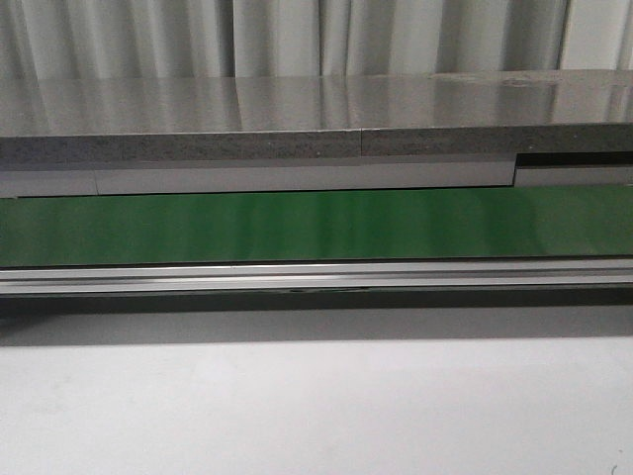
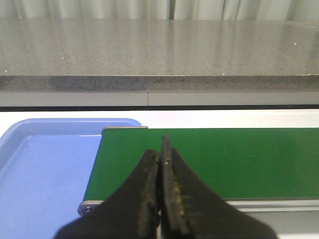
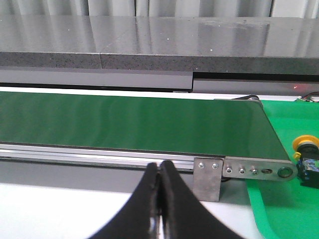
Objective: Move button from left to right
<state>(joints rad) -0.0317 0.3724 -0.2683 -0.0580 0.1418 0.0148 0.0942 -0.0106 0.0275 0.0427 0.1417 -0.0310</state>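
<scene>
Front view
- White tabletop [image 1: 316, 406]: nearest the camera, bare across the bottom of the picture.
- Conveyor rail [image 1: 316, 276]: a silver aluminium strip running the full width just behind the tabletop.
- Green belt [image 1: 316, 226]: a flat band spanning the view from side to side, nothing on it here.
- Grey counter [image 1: 316, 119]: a speckled stone-like slab behind the belt, with pale curtains [image 1: 297, 35] beyond.
- Arms and button: neither shows in this view.

Left wrist view
- Left gripper [image 2: 161, 152]: nearest the camera, its two black fingers pressed together tip to tip, gripping nothing.
- Belt end: the green belt's end roller sits to the left of the fingers.
- Blue tray [image 2: 40, 164]: lies beside that belt end, its visible floor bare.

Right wrist view
- Right gripper [image 3: 159, 172]: nearest the camera, black fingers closed against each other with nothing between them, over the white tabletop.
- Metal bracket [image 3: 208, 174]: bolted at the conveyor's end, close beyond the fingertips.
- Green tray [image 3: 284, 209]: lies at this end of the belt.
- Button [image 3: 306, 157]: in the green tray, just off the conveyor's end plate.
- Button orientation: the yellow-orange cap is at the far end and the black body nearer the camera; whether it stands upright or lies on its side, I cannot tell.
</scene>
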